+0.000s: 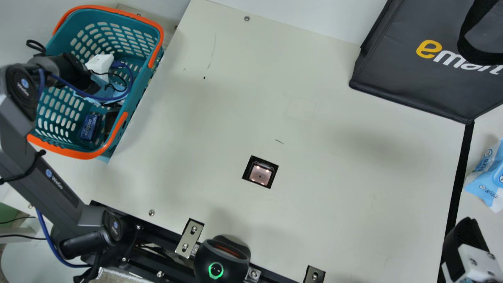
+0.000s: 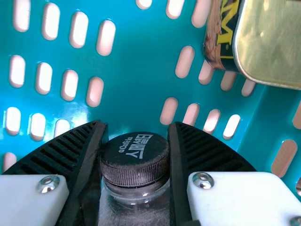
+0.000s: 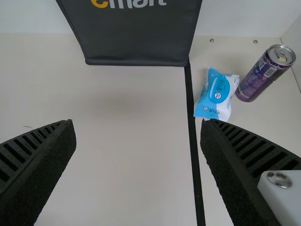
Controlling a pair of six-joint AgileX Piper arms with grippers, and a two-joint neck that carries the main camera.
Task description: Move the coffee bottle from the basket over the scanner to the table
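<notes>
In the main view my left gripper (image 1: 100, 66) is down inside the teal basket (image 1: 146, 43) with the orange rim. The left wrist view shows the coffee bottle (image 2: 135, 159), black cap towards the camera, between the ribbed fingers of my left gripper (image 2: 135, 157), which press on both sides of the cap; its lower body is hidden. A square scanner window (image 1: 260, 174) is set into the table (image 1: 220, 129), lit from within. My right gripper (image 1: 467, 236) is at the main view's lower right corner; in the right wrist view my right gripper (image 3: 138, 127) stands wide open, holding nothing.
A dark bag (image 1: 412, 78) stands at the back right. Beyond the black strip lie a blue-white packet (image 1: 487, 177) and a purple can (image 3: 264, 74). A blue box (image 1: 90, 126) and a metal tin (image 2: 270, 42) share the basket. A black device (image 1: 222, 259) sits at the front edge.
</notes>
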